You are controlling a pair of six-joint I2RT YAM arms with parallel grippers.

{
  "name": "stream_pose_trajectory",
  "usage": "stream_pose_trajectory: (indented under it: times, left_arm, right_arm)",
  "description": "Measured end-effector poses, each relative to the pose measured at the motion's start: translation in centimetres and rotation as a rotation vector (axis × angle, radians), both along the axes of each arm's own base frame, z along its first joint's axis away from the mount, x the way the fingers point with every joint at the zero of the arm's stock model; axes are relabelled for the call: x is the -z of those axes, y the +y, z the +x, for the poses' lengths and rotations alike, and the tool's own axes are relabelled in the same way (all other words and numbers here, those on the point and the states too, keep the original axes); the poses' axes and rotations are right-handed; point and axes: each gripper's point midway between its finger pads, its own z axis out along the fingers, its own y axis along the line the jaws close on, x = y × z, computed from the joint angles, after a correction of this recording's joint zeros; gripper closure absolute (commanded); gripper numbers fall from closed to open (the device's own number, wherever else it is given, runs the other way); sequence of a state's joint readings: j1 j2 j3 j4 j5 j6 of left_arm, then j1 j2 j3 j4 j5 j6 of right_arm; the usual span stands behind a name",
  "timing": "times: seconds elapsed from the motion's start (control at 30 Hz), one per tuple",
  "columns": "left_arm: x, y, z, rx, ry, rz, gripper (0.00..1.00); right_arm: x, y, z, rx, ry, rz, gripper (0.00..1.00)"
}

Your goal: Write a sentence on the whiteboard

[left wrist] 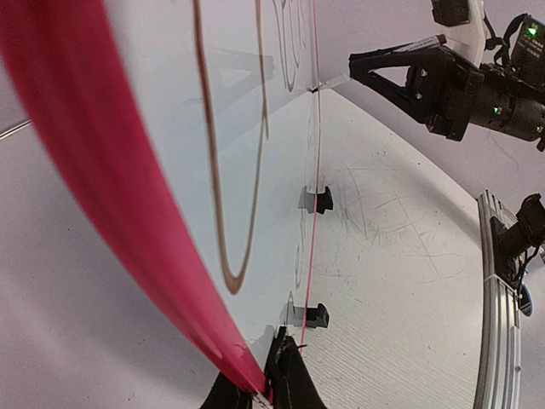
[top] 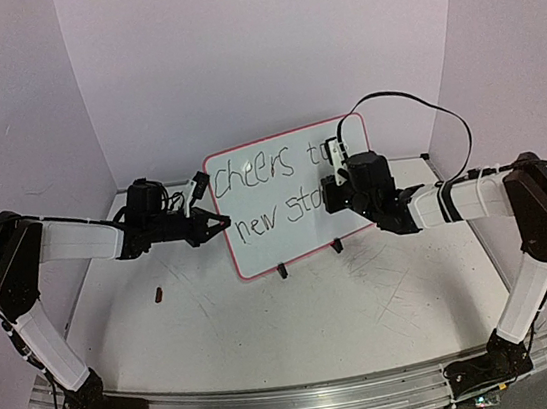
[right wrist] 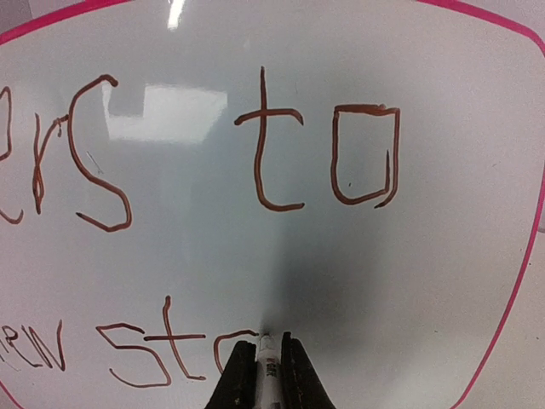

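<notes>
The whiteboard [top: 281, 242], white with a red-pink rim, stands tilted on the table. The sentence [top: 257, 169] reads "cheers to" on the top line and "new st" plus a started letter below. My left gripper [top: 217, 222] is shut on the whiteboard's left rim [left wrist: 102, 170], as the left wrist view [left wrist: 264, 375] shows. My right gripper [top: 335, 192] is shut on a white marker [right wrist: 269, 375]. The marker's tip touches the board at the end of the last stroke, in the right wrist view [right wrist: 267, 345]. "rs to" [right wrist: 259, 145] shows there above it.
Two black clip feet [top: 282, 272] [top: 337, 248] hold the board's lower edge. A small dark object [top: 159, 296] lies on the scuffed white table [top: 269, 326] left of the board. A metal rail [top: 300, 403] runs along the near edge. Walls enclose the back and sides.
</notes>
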State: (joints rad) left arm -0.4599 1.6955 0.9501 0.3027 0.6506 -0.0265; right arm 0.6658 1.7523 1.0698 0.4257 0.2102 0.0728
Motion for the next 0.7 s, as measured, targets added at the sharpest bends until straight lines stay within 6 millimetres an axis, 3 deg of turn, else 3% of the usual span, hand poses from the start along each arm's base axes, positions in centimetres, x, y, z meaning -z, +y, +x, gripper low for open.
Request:
stream_pose_trajectory:
  times: [0.4, 0.7]
  left_arm:
    - [0.0, 0.0, 0.0, 0.000, 0.001, 0.000, 1.00]
    - [0.0, 0.0, 0.0, 0.000, 0.000, 0.000, 1.00]
  right_arm:
    - [-0.2, 0.1, 0.0, -0.010, -0.006, 0.020, 1.00]
    - [3.7, -0.6, -1.4, -0.022, 0.079, -0.008, 1.00]
